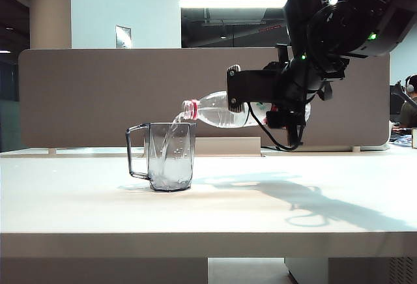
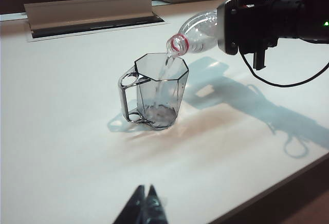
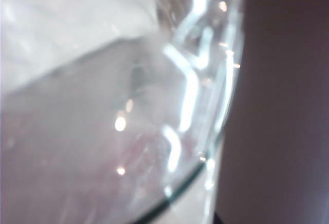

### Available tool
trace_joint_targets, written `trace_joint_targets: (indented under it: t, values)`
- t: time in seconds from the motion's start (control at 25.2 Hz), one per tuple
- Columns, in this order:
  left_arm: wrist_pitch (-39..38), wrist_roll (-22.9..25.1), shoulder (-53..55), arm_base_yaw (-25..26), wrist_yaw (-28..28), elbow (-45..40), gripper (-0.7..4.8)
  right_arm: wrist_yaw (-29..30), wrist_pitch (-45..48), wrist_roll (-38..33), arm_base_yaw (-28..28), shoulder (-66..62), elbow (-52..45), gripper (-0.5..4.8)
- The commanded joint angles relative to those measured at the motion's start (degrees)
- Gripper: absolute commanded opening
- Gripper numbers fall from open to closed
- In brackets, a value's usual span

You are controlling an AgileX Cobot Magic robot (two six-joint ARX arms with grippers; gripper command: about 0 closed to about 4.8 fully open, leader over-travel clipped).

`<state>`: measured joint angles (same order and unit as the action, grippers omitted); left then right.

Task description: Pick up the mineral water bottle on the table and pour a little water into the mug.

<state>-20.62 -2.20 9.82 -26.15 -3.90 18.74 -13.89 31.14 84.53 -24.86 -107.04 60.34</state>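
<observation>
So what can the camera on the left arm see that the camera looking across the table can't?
Only the left wrist view shows the left gripper, its tips together, well above the table, and the mug's open mouth from above. Only the exterior view shows the right arm high up and the grey divider behind. Both show the right gripper tipping the mineral water bottle so water streams into the mug.

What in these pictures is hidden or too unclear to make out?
- Right tool: its fingers are hidden behind its own black body in the exterior view, where it holds the mineral water bottle.
- Bottle label: covered by that tool in the exterior and left wrist views.
- Right wrist view: only blurred clear plastic, too close.
- Left tool: only its closed tips show, cut by the frame edge.
- Water level in the mug: unclear through smoky plastic.
</observation>
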Motion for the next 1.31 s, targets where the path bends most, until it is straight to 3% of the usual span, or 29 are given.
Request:
trace_joint_targets:
  t: [0.04,0.2,0.44,0.52,0.68,0.75,0.95,1.31]
  values:
    - [0.5,0.2,0.1,0.0,0.0,0.2,-0.05,-0.2,4.5,-0.1,-0.1,0.7,0.7,2.12]
    - [0.5,0.2,0.1,0.0,0.0,0.2,-0.05,-0.2,4.5,-0.8,-0.2,0.7,0.7,2.12]
    - [0.5,0.2,0.1,0.0,0.0,0.2,-0.05,-0.1,0.7,-13.8,-2.4,0.7,0.5,2.11]
    - [0.5,0.2,0.1,0.0,0.0,0.2,-0.05,0.5,-1.3,-21.9,-3.0,0.7,0.5,2.11]
    - [0.5,0.2,0.1,0.0,0.0,0.2,-0.05,2.4,-0.8,-44.8,-3.1,0.7,0.4,2.11]
    - [0.5,0.2,0.1,0.0,0.0,0.2,-0.05,7.5,-0.7,-57.2,-2.9,0.7,0.3,2.11]
    - [0.5,0.2,0.1,0.0,0.0,0.2,-0.05,12.7,3.2,-74.2,-3.0,-0.6,-0.3,2.11]
    - [0.4,0.2,0.1,0.0,0.0,0.2,-0.05,13.4,23.7,-84.9,-3.0,-4.3,-10.5,2.10]
